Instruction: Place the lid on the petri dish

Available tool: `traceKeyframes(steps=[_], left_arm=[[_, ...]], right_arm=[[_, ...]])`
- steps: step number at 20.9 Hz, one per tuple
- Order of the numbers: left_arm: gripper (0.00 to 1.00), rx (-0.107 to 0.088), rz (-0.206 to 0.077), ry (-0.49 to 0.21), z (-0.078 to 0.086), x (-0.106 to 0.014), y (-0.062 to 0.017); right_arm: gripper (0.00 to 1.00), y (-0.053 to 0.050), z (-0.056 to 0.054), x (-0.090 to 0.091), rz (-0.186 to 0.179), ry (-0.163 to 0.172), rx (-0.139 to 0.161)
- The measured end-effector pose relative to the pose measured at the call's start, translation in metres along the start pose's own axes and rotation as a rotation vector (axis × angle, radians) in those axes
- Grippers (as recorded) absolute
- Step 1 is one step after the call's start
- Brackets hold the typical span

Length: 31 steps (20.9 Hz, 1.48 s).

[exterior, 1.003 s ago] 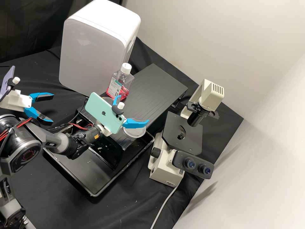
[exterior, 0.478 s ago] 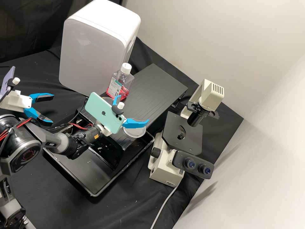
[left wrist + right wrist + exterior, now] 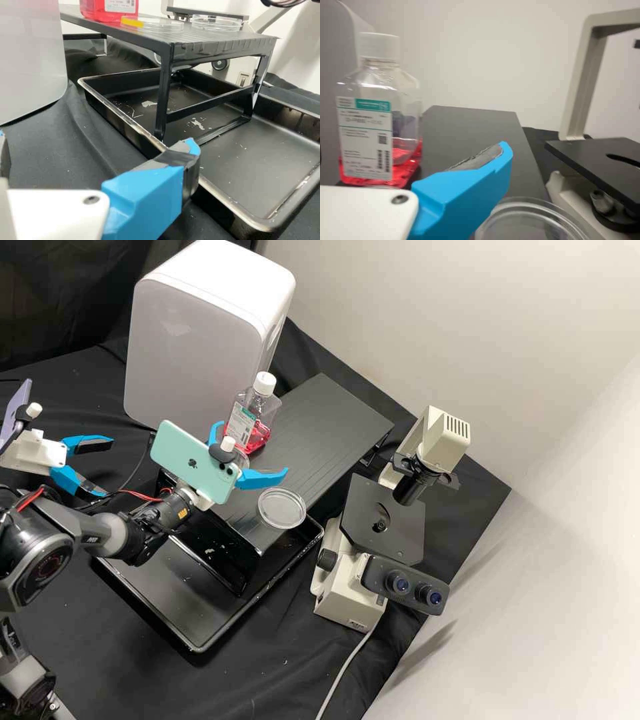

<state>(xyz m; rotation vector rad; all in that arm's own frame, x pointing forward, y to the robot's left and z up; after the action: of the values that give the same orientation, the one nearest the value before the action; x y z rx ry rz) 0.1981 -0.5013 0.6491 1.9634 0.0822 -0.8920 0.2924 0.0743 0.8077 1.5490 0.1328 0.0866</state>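
Right arm [image 3: 107,537]: dark grey, round joints, red and black wires [image 3: 138,494], mint-green phone [image 3: 193,463]. Left gripper [image 3: 105,465], right gripper [image 3: 253,448]: white bodies, blue fingers [image 3: 150,200], grey-taped tips.

light: bright, even — white wall [image 3: 467,320] almost washed out
shadows: soft one low on the wall by the microscope [image 3: 387,533]
glare: pale sheen on the tray [image 3: 260,160]

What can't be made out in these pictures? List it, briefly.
Petri dish, high view: clear on clear, too small to tell if a lid sits on it.
Same dish, right wrist view: blurred, cut off by the picture's edge.
Second dish by the bottle, left wrist view: edge-on, lidded or not unclear.
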Motion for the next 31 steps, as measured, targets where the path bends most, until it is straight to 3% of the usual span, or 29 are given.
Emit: traceKeyframes(steps=[8,16,22,27,31], left_arm=[[1.00,0.002,0.000,0.000,0.000,0.000,0.0000],[1.00,0.002,0.000,0.000,0.000,0.000,0.0000],[1.00,0.002,0.000,0.000,0.000,0.000,0.0000],[1.00,0.002,0.000,0.000,0.000,0.000,0.0000],[1.00,0.002,0.000,0.000,0.000,0.000,0.0000]], right_arm=[[1.00,-0.010,-0.011,-0.002,-0.027,0.046,-0.001],[1.00,-0.021,-0.021,-0.003,-0.061,0.082,-0.031],[1.00,-0.034,-0.017,0.000,-0.097,0.070,-0.063],[1.00,-0.045,-0.006,-0.004,-0.134,0.038,-0.069],[1.00,-0.047,-0.007,-0.004,-0.137,0.042,-0.069]])
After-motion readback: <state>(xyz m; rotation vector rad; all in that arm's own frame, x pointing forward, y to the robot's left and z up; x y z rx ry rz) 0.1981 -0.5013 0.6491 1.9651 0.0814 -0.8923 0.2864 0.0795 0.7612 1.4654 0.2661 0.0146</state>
